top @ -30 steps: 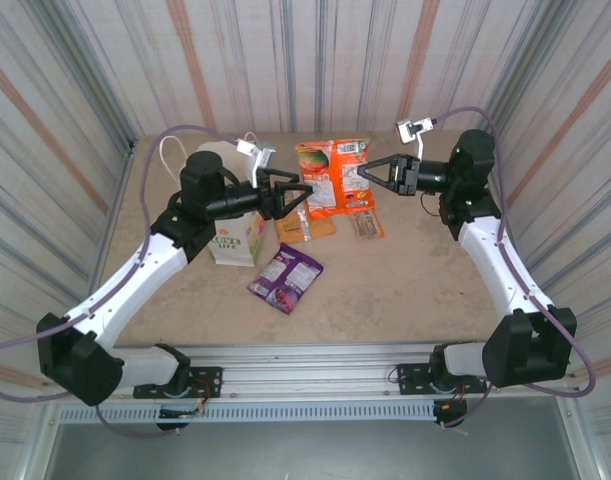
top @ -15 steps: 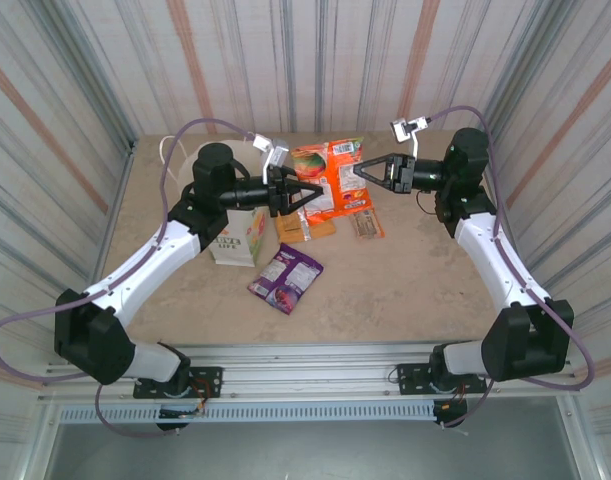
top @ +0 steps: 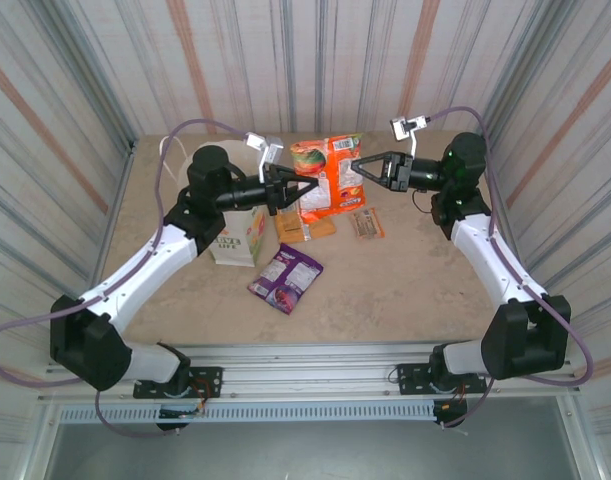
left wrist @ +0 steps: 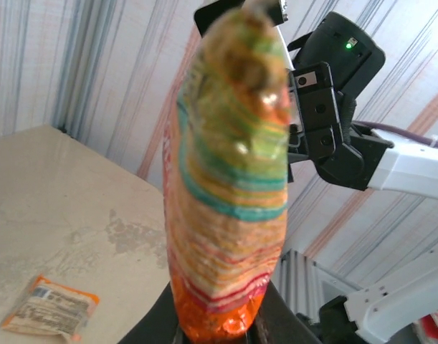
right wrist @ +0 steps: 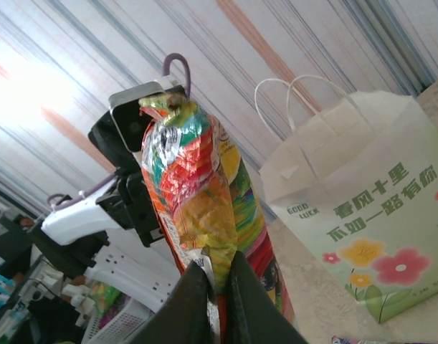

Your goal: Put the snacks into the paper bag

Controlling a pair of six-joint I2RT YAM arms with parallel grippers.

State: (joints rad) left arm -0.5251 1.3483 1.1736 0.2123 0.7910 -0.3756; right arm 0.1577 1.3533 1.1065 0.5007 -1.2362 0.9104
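Gripping one big glossy orange snack packet (top: 330, 178) above the far edge of the table (top: 425, 290), left gripper (top: 303, 190) and right gripper (top: 357, 168) are both clenching it. White paper bag (top: 237, 240) is standing far-left, while purple packet (top: 285, 277) and brown bar (top: 365, 223) are lying unbagged.

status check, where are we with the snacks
Left pincer, right pincer both shut on orange packet, midair. Paper bag upright, beneath left arm.

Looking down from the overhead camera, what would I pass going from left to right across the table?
White paper bag → purple packet → big orange packet, held up off the table → brown bar.
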